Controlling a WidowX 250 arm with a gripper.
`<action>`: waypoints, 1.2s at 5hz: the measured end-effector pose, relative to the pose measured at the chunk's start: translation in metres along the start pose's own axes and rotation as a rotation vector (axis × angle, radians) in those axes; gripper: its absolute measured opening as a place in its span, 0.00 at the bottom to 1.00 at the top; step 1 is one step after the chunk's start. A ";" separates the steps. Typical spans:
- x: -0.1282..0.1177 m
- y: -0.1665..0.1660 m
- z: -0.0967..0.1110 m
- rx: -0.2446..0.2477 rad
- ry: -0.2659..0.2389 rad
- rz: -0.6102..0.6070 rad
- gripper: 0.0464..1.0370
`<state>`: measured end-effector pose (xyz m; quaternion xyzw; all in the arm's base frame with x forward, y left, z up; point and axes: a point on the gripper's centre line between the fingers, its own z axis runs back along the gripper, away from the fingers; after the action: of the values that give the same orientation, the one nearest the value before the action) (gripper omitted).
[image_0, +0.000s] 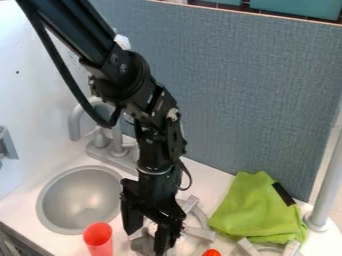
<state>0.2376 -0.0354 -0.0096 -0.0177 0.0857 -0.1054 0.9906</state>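
Observation:
The black gripper (148, 231) hangs low over the counter near the bottom centre, above the left burner. It is open, its two fingers apart. Just below and between them is a silvery grey object (141, 244), partly hidden; whether it is touched I cannot tell. To the gripper's left an orange-red cup (99, 241) stands beside the sink. A small red-orange object (211, 253) lies at the bottom edge, right of the gripper. Farther right a crumpled green cloth (250, 212) with a black patch lies on the counter.
A round grey sink basin (79, 200) is at the left, with a grey faucet (100, 137) behind it. Burner supports (199, 233) surround the gripper's right side. A grey post (327, 185) rises at the right, and a blue-grey panel (254, 90) stands behind the counter.

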 end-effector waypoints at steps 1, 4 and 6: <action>-0.002 0.000 -0.006 -0.002 0.025 0.002 0.96; 0.023 0.030 -0.017 0.008 -0.014 0.125 0.96; 0.045 0.038 -0.037 0.022 0.023 0.178 0.96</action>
<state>0.2818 -0.0083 -0.0557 0.0024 0.0972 -0.0179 0.9951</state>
